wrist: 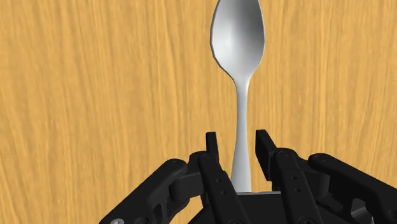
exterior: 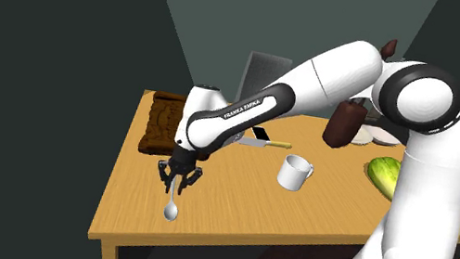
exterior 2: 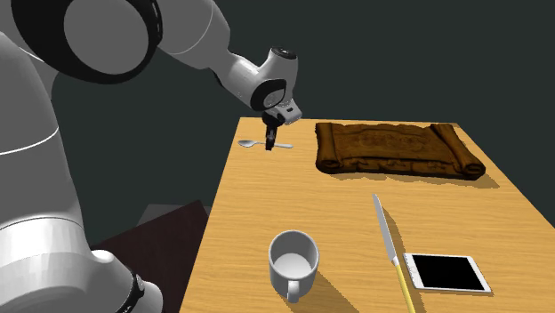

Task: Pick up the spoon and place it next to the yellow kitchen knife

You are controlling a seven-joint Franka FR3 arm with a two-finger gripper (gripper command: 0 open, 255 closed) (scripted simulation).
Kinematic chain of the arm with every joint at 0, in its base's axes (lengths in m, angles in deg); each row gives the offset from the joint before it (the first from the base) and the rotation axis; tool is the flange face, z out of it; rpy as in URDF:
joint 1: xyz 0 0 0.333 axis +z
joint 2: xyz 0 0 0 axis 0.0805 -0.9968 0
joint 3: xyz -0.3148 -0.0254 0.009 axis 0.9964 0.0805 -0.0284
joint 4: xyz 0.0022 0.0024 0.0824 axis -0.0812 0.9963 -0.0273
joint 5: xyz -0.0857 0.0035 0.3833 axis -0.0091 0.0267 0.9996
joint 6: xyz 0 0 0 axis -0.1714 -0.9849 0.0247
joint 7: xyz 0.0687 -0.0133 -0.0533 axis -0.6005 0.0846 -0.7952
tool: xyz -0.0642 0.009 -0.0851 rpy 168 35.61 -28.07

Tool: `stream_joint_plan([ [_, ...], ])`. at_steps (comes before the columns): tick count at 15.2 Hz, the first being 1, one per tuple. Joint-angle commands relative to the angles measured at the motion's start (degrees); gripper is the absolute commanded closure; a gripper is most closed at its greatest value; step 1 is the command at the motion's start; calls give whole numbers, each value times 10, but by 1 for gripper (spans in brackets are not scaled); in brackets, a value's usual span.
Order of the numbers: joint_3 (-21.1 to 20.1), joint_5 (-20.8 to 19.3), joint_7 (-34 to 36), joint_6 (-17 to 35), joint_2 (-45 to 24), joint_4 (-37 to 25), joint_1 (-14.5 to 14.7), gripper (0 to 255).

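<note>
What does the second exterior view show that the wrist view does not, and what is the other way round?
The second exterior view adds the rest of the tabletop: a white mug, the knife with a yellow handle, a tablet with a black screen, and a brown mat. The wrist view adds the close detail: the two black fingers stand apart on either side of the spoon at its handle, not touching it. Both share the spoon lying on the wooden table with the gripper over it.
</note>
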Motion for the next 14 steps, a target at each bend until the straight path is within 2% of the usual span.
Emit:
stream_joint_plan([
  [1, -2, 1, 0, 9, -3, 0, 2, 255],
  [7, -2, 1, 0, 8, -3, 0, 2, 255],
  [14, -5, 6, 3, -38, 33, -11, -2, 255],
])
